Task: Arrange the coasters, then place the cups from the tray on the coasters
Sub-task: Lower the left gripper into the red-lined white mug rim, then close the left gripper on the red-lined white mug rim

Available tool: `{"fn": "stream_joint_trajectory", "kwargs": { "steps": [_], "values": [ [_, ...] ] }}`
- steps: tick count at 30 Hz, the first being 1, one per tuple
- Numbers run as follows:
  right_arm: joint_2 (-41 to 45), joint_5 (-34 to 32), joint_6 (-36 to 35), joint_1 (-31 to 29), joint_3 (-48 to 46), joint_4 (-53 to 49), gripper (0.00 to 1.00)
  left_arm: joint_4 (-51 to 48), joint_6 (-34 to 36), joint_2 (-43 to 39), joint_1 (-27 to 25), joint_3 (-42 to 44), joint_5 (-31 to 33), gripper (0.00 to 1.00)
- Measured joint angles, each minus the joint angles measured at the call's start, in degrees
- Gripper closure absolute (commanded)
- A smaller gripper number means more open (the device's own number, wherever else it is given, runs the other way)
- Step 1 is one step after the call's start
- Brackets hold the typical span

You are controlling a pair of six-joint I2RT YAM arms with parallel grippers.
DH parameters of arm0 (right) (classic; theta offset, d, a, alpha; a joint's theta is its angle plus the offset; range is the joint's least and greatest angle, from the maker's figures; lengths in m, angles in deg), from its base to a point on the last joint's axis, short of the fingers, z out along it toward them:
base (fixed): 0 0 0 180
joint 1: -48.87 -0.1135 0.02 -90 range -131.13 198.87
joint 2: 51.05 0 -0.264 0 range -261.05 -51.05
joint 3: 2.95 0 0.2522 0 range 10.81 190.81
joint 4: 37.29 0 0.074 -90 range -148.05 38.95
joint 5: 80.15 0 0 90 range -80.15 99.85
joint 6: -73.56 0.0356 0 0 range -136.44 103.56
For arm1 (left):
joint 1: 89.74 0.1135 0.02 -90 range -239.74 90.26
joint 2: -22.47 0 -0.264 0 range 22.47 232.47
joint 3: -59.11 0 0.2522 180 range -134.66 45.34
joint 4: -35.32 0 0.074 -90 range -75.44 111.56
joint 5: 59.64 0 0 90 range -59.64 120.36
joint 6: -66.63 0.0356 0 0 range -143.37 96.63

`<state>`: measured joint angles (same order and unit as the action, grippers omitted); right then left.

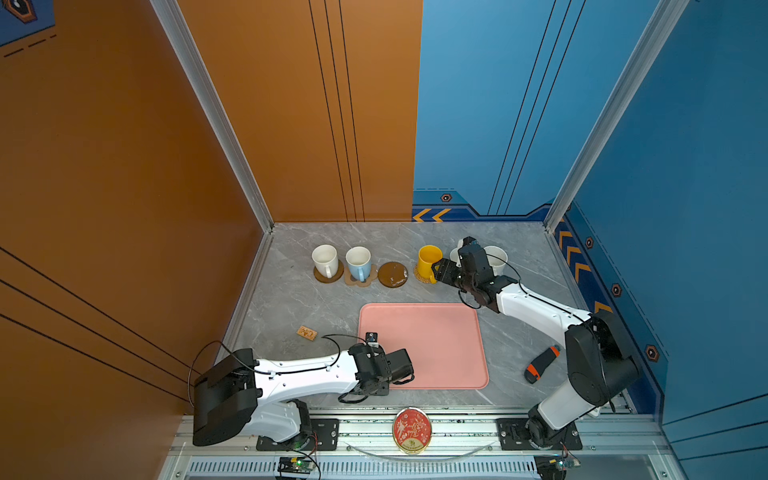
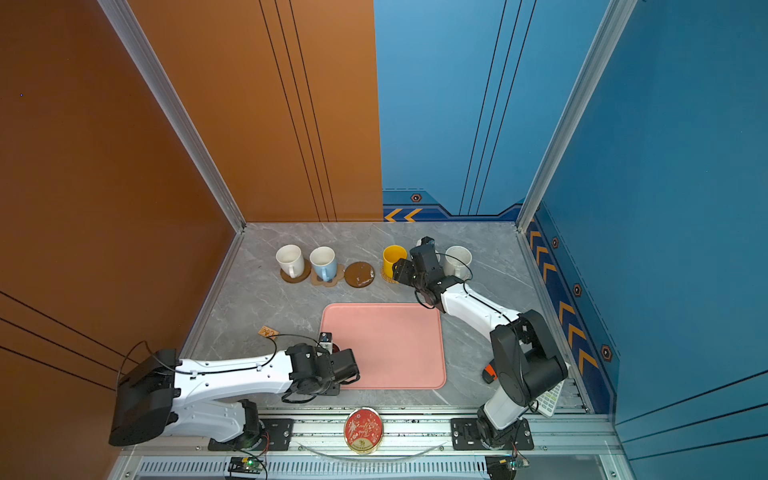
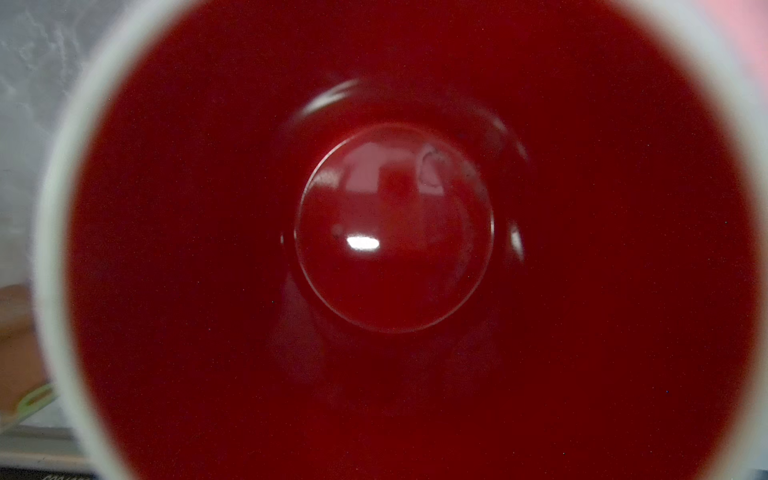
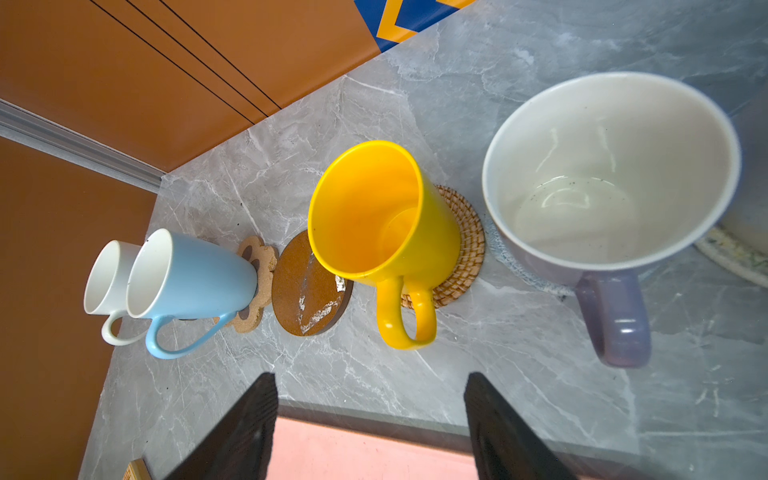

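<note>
Looking straight down, the left wrist view is filled by the white cup with red inside (image 3: 395, 228), so my left gripper's jaws are hidden there. In both top views my left gripper (image 1: 395, 365) hangs over the left edge of the pink tray (image 1: 436, 345), covering that cup. At the back, a white mug (image 1: 324, 258) stands on a brown disc, a light blue mug (image 1: 358, 262) on the paw-print coaster, and a yellow mug (image 1: 429, 257) on the rattan coaster (image 4: 461, 249). One brown coaster (image 1: 392, 274) is bare. My right gripper (image 4: 370, 415) is open and empty, short of the yellow handle. The lavender mug (image 4: 611, 174) sits beside it.
A speckled cream mug (image 1: 496, 257) stands at the back right behind the right arm. A red-and-gold tin (image 1: 411, 430) rests on the front rail. A black-and-orange tool (image 1: 540, 363) lies right of the tray, and a small tan patterned piece (image 1: 306, 332) lies to its left.
</note>
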<state>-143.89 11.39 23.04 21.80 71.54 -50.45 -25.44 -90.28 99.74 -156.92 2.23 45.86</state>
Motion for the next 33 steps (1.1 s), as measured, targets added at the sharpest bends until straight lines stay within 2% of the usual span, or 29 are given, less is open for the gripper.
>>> {"fn": "stream_joint_trajectory", "kwargs": {
  "steps": [8, 14, 17, 22, 33],
  "values": [
    [0.0, 0.0, 0.0, 0.0, 0.0, -0.02, 0.3, 1.09, 0.09, 0.55, 0.17, 0.04, -0.17, 0.63],
    [0.0, 0.0, 0.0, 0.0, 0.0, -0.02, 0.3, 1.55, 0.83, 1.29, 0.44, 0.04, -0.59, 0.73],
    [0.0, 0.0, 0.0, 0.0, 0.0, -0.02, 0.31, 1.84, 1.03, 1.33, 0.44, 0.04, -0.63, 0.81],
    [0.0, 0.02, 0.0, 0.0, 0.0, -0.04, 0.3, 2.75, 1.16, 1.31, 0.59, 0.0, -0.63, 1.0],
    [0.0, 0.02, -0.02, 0.0, 0.0, -0.09, 0.3, 2.84, 1.18, 1.22, 0.59, 0.0, -0.59, 1.0]
  ]
}}
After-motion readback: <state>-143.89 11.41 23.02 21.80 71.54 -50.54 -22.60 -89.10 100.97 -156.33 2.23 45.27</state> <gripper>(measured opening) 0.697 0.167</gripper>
